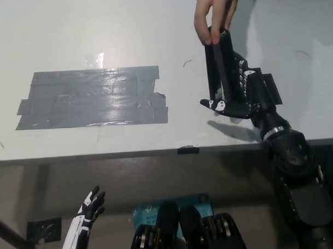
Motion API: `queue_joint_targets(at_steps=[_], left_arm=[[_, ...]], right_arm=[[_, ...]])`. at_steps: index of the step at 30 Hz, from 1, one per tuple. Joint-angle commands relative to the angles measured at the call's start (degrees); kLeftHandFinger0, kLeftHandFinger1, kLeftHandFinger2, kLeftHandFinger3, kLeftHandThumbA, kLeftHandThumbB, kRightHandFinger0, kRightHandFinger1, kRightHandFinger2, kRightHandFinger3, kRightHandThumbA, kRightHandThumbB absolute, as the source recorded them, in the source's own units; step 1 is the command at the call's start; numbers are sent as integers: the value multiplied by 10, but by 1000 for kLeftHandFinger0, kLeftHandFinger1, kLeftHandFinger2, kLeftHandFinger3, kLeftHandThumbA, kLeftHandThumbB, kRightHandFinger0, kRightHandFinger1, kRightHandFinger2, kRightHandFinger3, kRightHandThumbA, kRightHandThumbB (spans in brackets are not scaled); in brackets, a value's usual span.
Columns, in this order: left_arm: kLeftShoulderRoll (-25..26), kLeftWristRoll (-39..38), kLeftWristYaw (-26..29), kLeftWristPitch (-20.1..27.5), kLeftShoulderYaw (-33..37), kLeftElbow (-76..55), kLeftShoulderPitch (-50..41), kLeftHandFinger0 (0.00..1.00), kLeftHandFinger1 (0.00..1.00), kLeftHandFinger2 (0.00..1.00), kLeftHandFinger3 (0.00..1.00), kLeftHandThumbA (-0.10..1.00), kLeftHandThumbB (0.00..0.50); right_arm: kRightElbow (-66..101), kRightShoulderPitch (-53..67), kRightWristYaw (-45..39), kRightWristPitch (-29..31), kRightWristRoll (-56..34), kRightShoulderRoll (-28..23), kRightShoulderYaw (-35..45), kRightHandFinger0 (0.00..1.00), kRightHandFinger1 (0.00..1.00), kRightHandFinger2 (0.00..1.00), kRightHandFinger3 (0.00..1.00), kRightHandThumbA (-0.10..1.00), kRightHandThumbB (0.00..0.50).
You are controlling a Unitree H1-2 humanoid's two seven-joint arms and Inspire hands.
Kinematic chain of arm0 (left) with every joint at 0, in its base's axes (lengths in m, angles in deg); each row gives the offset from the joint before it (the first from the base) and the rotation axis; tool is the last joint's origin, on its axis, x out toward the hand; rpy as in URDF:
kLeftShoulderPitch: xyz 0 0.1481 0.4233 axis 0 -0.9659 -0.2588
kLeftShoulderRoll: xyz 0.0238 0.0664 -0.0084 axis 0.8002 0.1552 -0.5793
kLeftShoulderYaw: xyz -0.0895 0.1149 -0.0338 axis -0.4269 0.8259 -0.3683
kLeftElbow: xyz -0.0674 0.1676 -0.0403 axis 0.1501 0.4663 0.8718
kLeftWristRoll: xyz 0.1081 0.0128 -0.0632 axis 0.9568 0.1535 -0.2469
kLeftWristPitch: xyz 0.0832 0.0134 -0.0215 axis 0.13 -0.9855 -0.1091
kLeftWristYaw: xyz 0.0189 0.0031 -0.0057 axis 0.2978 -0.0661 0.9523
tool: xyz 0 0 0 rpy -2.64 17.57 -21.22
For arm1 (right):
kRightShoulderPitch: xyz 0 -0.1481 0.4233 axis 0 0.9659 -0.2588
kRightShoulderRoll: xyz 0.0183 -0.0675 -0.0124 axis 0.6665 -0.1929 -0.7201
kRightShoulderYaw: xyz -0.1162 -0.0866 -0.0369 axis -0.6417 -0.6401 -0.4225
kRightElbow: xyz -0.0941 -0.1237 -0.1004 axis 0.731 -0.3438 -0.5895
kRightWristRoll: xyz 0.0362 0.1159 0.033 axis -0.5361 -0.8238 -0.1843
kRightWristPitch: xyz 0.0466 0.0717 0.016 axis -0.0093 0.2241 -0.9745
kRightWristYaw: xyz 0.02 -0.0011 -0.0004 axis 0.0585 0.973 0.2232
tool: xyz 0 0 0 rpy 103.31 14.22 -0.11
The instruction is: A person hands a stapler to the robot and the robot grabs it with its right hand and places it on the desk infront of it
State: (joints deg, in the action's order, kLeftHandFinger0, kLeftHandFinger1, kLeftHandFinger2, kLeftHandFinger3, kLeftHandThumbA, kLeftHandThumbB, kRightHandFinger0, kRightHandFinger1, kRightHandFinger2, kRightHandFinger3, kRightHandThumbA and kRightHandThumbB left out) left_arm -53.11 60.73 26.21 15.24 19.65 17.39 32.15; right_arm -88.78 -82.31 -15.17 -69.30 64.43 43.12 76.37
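The black right arm reaches up from the lower right, its wrist turned so the right hand faces sideways. The fingers appear open and extended, though dark on dark makes the grip hard to judge. The white left hand rests low at the lower left, fingers spread and holding nothing.
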Motion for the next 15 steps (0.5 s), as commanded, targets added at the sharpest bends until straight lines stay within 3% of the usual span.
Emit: queue_joint_targets(at_steps=[1,11,12,13,14,15], left_arm=[[7,-7,-4,11,-4,-18,4,1000,1000,1000,1000,1000,500],[10,-1,-3,18,-5,-16,7,1000,1000,1000,1000,1000,461],[10,-2,-4,14,-5,-18,8,1000,1000,1000,1000,1000,456],[11,-1,-3,13,-6,-18,10,1000,1000,1000,1000,1000,456],[11,0,-2,14,-6,-15,12,1000,1000,1000,1000,1000,460],[11,1,-2,14,-5,-14,12,1000,1000,1000,1000,1000,456]], right_arm=[[-16,-52,13,-1,6,5,0,1000,1000,1000,1000,1000,355],[-66,-95,15,2,9,3,-3,1000,1000,1000,1000,1000,345],[-66,-100,27,-21,24,2,-6,1000,1000,1000,1000,851,293],[-67,-104,39,-38,36,1,-8,1000,1000,1000,1000,798,280],[-65,-110,63,-86,67,1,-16,596,676,821,990,484,241],[-77,-118,79,-115,104,-6,-34,300,368,445,601,195,124]])
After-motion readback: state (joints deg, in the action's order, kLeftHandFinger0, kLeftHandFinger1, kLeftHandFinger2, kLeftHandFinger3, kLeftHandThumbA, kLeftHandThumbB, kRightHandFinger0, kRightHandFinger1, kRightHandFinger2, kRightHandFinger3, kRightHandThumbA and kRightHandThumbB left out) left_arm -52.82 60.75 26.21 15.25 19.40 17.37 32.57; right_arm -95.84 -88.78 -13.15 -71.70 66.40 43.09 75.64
